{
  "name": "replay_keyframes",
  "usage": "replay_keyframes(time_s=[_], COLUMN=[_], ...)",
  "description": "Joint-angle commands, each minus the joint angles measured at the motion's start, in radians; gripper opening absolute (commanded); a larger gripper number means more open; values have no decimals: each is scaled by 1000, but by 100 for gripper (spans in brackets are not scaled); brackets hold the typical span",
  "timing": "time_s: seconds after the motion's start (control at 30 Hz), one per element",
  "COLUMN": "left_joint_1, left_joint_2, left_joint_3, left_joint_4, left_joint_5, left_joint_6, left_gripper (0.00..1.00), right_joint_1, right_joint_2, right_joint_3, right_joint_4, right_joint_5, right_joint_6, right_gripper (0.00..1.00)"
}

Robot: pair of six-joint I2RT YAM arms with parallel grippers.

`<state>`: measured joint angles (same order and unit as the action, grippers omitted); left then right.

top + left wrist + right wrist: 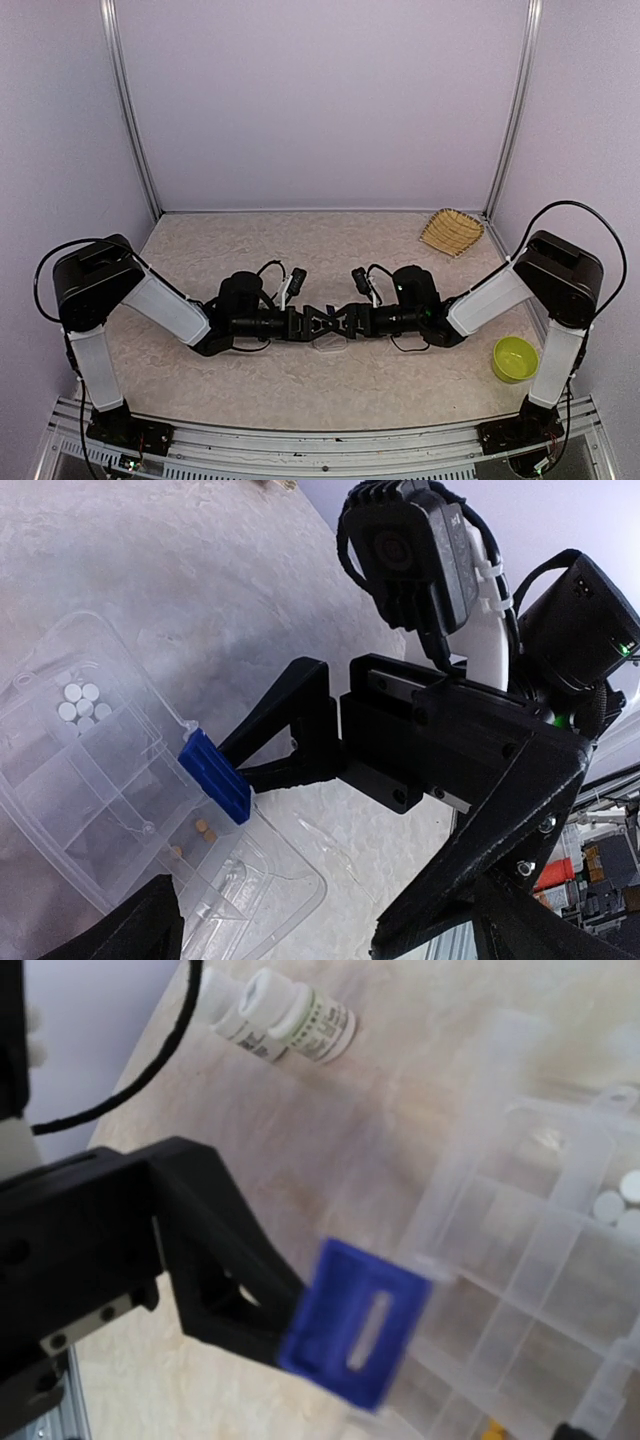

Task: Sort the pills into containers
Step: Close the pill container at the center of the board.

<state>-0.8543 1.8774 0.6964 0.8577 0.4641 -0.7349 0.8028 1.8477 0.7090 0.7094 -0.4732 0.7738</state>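
The clear compartment box [90,780] lies at mid-table under both grippers, barely visible in the top view [330,343]. White pills [80,702] fill one compartment and a few tan pills [205,830] lie in another. White pills [620,1200] also show in the right wrist view. A blue latch [215,776] sits on the box edge [520,1260]. My right gripper [430,1380] is open, one fingertip [225,1260] touching the blue latch [355,1320]. My left gripper [330,925] is open and holds nothing, straddling the clear lid panel [260,890].
Two white pill bottles stand upright beyond the box. A lime-green bowl [514,358] stands at the near right. A woven basket [451,231] sits in the far right corner. The two grippers [325,322] meet fingertip to fingertip.
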Motion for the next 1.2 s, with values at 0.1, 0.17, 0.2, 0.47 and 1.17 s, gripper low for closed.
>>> replay_keyframes(time_s=[0.1, 0.17, 0.2, 0.47, 1.17], left_joint_1=[-11, -11, -11, -12, -5], left_joint_2=[48, 53, 55, 82, 122], left_joint_3=[22, 23, 23, 26, 32], left_joint_4=[48, 56, 59, 101, 31], left_joint_5=[19, 19, 19, 24, -26], left_joint_6=[-19, -24, -27, -51, -64], left_gripper=[97, 97, 97, 97, 94], right_joint_1=[-6, -8, -8, -11, -77], right_joint_2=[21, 24, 26, 44, -70], right_joint_3=[-24, -27, -28, -38, -117], right_joint_4=[82, 92, 99, 153, 6], right_joint_5=[-39, -43, -46, -74, 11], right_joint_6=[31, 40, 42, 74, 23], right_gripper=[100, 100, 100, 100, 100])
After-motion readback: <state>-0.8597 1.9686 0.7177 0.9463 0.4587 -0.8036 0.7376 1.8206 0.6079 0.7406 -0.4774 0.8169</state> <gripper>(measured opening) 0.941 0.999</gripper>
